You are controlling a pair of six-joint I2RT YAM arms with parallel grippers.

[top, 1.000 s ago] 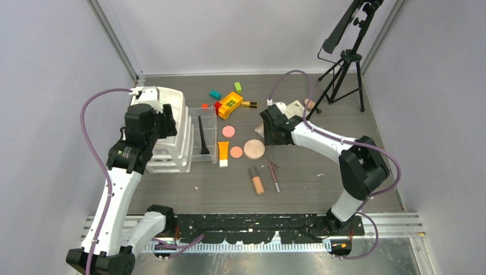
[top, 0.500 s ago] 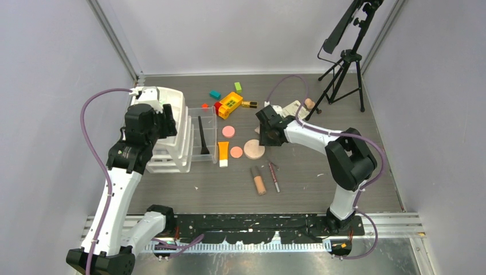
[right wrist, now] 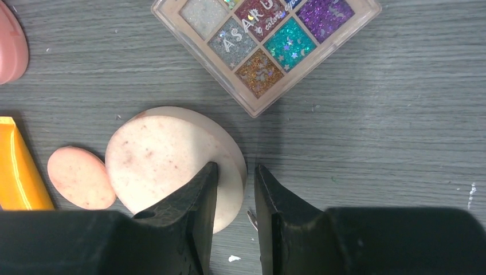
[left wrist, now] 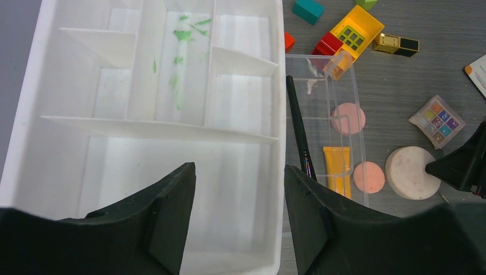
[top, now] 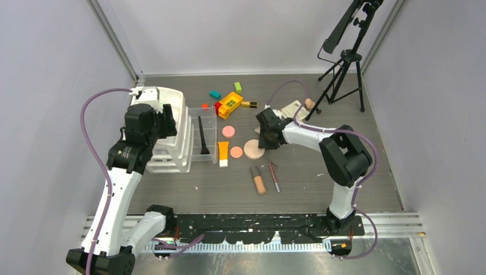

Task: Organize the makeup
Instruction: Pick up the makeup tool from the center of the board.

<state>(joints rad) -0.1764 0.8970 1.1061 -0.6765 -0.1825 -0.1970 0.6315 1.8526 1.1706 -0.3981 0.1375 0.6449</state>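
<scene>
The right gripper is down at the middle of the table, working on the large round compact, the biggest of the loose cosmetics. One finger lies over the disc's top face and the other just outside its rim, so the edge sits in the narrow gap between them. A flat disc offers nothing else to pinch, which probably explains the tilted approach at the rim. Whether the fingers already bite or only bracket the edge cannot be told. The compact lies flat on the table. The small pink compact is just beside it towards the left edge, and the orange tube is beyond that. The glitter eyeshadow palette is near it on the far side, apart from it. The left gripper hangs over the white tray near the far left corner, its fingers wide apart with nothing between them. It seems parked there, out of the right arm's way. Against the tray's right side stands the clear organiser, which holds the black brush. That suggests this is where the makeup is meant to go. The beige tube and the red pencil wait nearer the near edge. Most of the sorting appears not yet done.
</scene>
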